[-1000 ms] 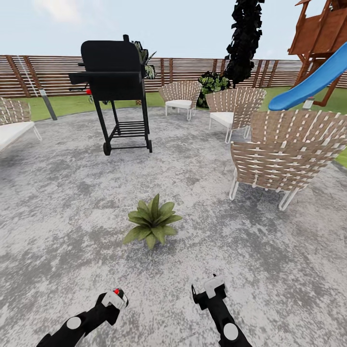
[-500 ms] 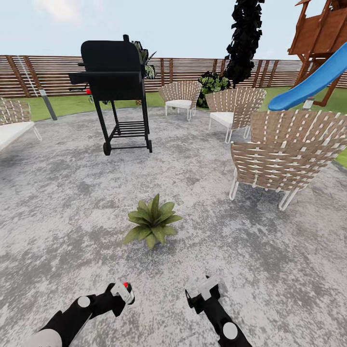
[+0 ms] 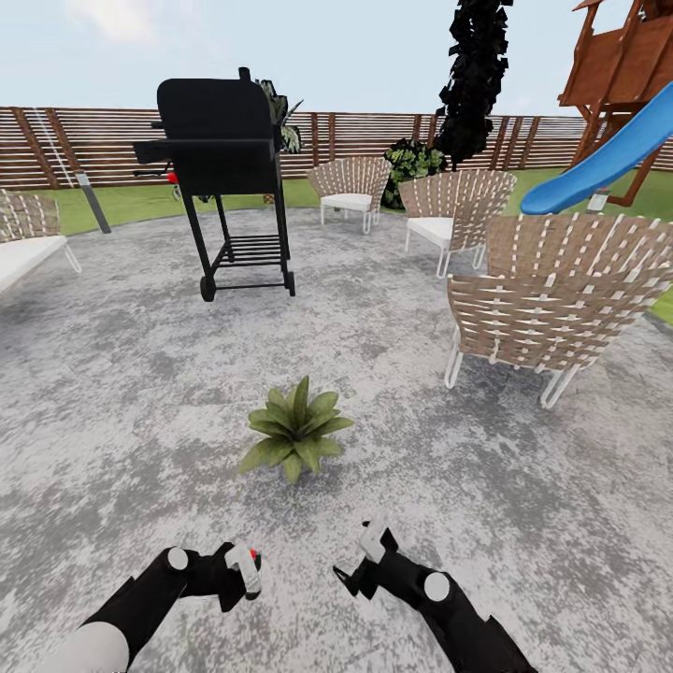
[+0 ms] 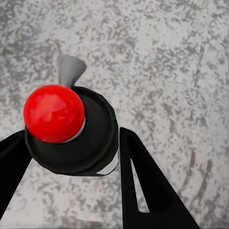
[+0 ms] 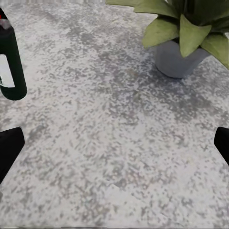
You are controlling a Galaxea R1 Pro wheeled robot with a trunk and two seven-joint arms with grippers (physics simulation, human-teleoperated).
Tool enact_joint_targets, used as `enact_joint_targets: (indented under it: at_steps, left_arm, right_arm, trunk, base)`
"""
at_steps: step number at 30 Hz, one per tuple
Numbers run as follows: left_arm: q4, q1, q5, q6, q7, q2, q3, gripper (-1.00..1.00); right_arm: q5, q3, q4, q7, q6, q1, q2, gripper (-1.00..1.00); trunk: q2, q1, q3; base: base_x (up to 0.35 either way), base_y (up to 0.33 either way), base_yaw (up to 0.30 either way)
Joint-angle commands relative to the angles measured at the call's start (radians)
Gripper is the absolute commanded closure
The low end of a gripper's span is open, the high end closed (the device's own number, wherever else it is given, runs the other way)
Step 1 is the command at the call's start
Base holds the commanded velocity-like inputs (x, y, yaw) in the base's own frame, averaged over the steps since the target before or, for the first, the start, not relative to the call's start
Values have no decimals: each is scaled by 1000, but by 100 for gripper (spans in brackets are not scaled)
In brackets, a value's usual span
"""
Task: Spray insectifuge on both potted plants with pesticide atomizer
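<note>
Spraying step: my left hand [image 3: 245,572] grips the pesticide atomizer [image 4: 71,131]; right hand [image 3: 360,565] spread wide, empty. Next I aim the nozzle at the potted plant [image 3: 295,428] ahead.

Dark green atomizer [image 4: 71,129] between left jaws; potted plant [image 3: 295,427] on patio [image 3: 140,374].

Mottled grey paved patio [image 3: 140,393] under a pale blue sky, bordered by lawn [image 3: 140,201] and a brown slatted fence [image 3: 84,140]. Black wheeled grill [image 3: 220,150] at rear left; woven chairs [image 3: 551,299] at right; blue slide [image 3: 598,164] beyond.
</note>
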Motion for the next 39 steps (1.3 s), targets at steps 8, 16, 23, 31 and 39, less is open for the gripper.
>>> enact_joint_targets:
  at_steps: [8,16,23,31,39]
  left_arm:
    - [-40,-2,-47,23,-78,-14,-3,100]
    - [-42,-2,-133,26,-88,-66,-3,100]
    - [-42,-2,-169,28,-87,-109,-3,100]
    - [-51,-4,-180,49,-87,-156,-4,100]
    - [-50,-23,-179,51,-87,-190,-3,100]
  right_arm:
    - [23,-2,3,113,32,-29,0,100]
    - [24,-1,5,191,36,-51,2,100]
    - [22,0,4,242,80,-58,5,100]
    - [21,2,1,247,85,-59,10,100]
    - [19,3,0,256,85,-59,11,100]
  trunk:
    - [0,0,-1]
    - [0,0,-1]
    - [0,0,-1]
    - [0,0,-1]
    - [0,0,-1]
  base:
    - [0,0,0]
    - [0,0,0]
    - [0,0,0]
    - [0,0,0]
    - [0,0,0]
